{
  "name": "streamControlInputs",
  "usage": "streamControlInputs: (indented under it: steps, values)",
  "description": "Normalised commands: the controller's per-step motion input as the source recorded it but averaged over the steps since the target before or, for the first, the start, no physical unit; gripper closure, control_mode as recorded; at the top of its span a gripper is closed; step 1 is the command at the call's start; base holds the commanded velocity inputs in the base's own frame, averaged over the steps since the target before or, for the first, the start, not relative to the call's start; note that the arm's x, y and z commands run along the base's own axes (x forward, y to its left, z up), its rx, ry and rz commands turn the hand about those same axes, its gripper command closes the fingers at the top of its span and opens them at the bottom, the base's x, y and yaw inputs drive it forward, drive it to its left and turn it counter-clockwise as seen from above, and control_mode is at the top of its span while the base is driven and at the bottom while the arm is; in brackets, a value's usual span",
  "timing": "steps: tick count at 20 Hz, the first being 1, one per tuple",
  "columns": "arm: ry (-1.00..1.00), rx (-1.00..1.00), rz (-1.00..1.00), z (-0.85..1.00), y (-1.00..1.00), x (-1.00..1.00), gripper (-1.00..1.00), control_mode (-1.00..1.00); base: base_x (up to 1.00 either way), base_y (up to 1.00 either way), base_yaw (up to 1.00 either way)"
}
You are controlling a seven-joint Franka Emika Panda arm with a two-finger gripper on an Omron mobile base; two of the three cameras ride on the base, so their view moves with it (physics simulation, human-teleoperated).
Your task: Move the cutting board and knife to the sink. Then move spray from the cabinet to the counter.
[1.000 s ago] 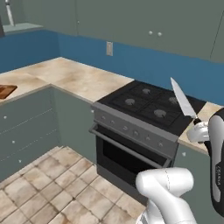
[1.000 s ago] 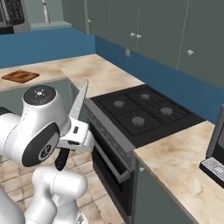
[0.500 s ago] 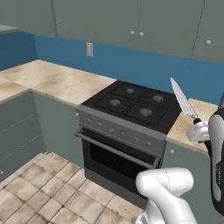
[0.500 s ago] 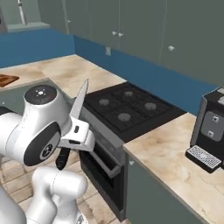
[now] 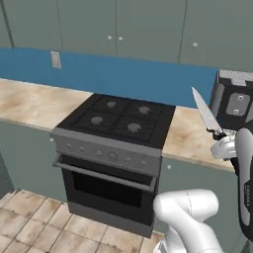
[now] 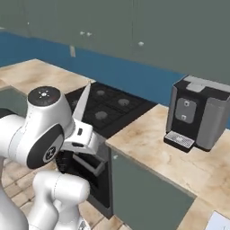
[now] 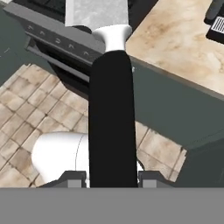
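Note:
My gripper [image 7: 111, 179] is shut on the black handle of the knife [image 7: 111, 118], whose silver blade points away from the hand. In the left base view the knife [image 5: 205, 111] stands blade-up at the right, above the gripper [image 5: 221, 141], over the counter's [image 5: 29, 104] front edge. From the right base camera the knife [image 6: 82, 104] rises from the gripper [image 6: 80, 133] in front of the stove. The cutting board and the spray are out of view. A pale flat corner [image 6: 220, 222] shows at the lower right; I cannot tell whether it is the sink.
A black stove with an oven [image 5: 118, 118] is set into the counter [image 6: 197, 166]. A dark coffee machine [image 6: 197, 117] stands on the counter right of the stove. Grey-green wall cabinets [image 5: 148, 24] hang above a blue backsplash. Tiled floor [image 5: 34, 227] lies in front.
The whole picture has shifted: the base has turned to the right, so the stove slid left and the coffee machine came into view. The knife stays in the gripper.

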Motion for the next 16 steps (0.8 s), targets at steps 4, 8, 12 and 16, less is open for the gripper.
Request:
streamControlInputs:
  steps: [4,8,12,16]
  values:
    - [0.0,0.0,0.0,0.0,0.0,0.0,1.0,1.0,-0.63,0.0,-0.47]
    - [0.0,0.0,0.0,0.0,0.0,0.0,1.0,1.0,-0.56,0.0,-0.48]
    - [0.0,0.0,0.0,0.0,0.0,0.0,1.0,1.0,-0.56,0.0,-0.48]
    - [0.0,0.0,0.0,0.0,0.0,0.0,1.0,1.0,-0.58,0.0,-0.45]
